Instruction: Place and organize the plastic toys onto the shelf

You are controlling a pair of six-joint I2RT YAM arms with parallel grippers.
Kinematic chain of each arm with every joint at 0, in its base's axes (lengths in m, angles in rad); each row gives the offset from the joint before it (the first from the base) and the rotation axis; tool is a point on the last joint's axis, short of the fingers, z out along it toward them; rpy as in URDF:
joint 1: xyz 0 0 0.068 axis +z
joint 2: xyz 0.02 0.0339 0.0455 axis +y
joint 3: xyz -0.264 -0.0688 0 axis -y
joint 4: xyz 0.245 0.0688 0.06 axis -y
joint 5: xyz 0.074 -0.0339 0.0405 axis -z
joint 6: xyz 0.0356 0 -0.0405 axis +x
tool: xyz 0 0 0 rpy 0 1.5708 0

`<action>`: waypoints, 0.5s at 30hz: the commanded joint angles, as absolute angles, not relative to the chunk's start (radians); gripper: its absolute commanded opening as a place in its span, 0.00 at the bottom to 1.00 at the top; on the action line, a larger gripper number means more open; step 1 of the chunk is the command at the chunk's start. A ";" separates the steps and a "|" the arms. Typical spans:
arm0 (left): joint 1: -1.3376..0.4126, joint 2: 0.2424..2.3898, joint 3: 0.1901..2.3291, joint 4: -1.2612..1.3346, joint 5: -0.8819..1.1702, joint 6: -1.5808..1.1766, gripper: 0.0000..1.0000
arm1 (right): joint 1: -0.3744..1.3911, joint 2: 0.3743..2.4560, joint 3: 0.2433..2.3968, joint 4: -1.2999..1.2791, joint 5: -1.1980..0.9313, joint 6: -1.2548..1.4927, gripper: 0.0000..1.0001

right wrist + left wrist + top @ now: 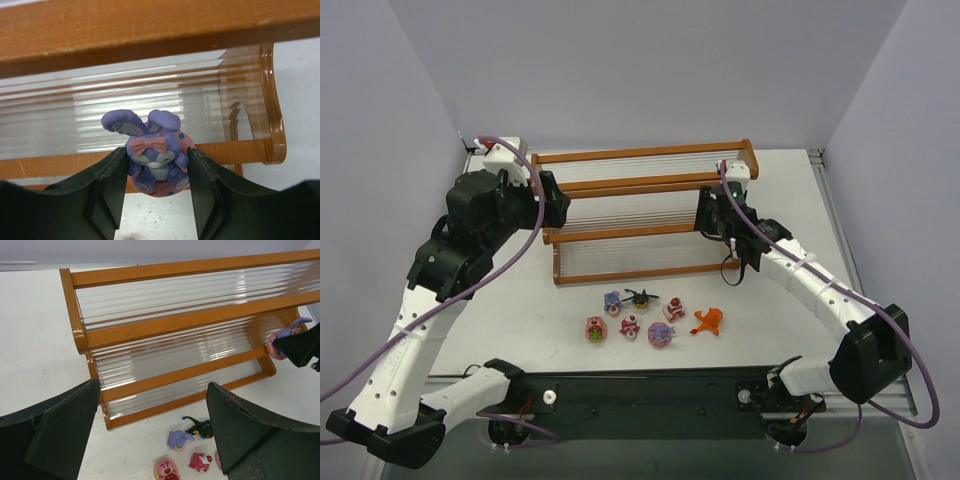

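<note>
From the top view, the shelf (640,153) is seen at the back of the tabletop (520,330), with its steps going up and away from the arms. Seven small toys (630,327) lie in a little bunch on the tabletop in front of it, with the black winged toy (641,296) in the back row and the orange toy (708,320) at the right end. The right hand (713,215) is stretched out to the right end of the shelf. The left hand (555,205) is held by the left end, most likely so that it is out of the way. In the left wrist view, the left hand's fingers (60,430) are spread wide with nothing between them, and most of the shelf can be looked over from there. No toy is seen standing on any step. At the far right a purple bunny toy (289,332) is seen, gripped by the dark right hand beside a low rail (200,370). In the right wrist view, the bunny is squeezed at its sides between the two fingers, upright and face out, so that it can be set down standing. It is held right by a rail near the shelf's end post (274,100), but whether it rests on the rods (125,100) cannot be told for sure. The corner was probably picked so that a neat row can be filled from the end.
</note>
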State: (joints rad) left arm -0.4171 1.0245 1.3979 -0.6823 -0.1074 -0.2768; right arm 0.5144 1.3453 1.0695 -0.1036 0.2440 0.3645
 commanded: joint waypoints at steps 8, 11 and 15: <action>-0.411 1.000 1.430 -0.681 -0.126 -0.268 0.97 | 0.523 1.396 1.100 0.025 0.362 0.351 0.14; -0.411 0.997 1.430 -0.681 -0.126 -0.270 0.97 | 0.525 1.422 1.115 0.017 0.362 0.353 0.27; -0.410 0.996 1.424 -0.681 -0.127 -0.270 0.97 | 0.525 1.442 1.120 0.008 0.360 0.362 0.37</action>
State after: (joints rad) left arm -0.4171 1.0149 1.3979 -0.6899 -0.1165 -0.2768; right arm 0.5186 1.4162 1.0893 -0.0006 0.3275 0.3573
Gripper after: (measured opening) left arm 0.974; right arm 0.471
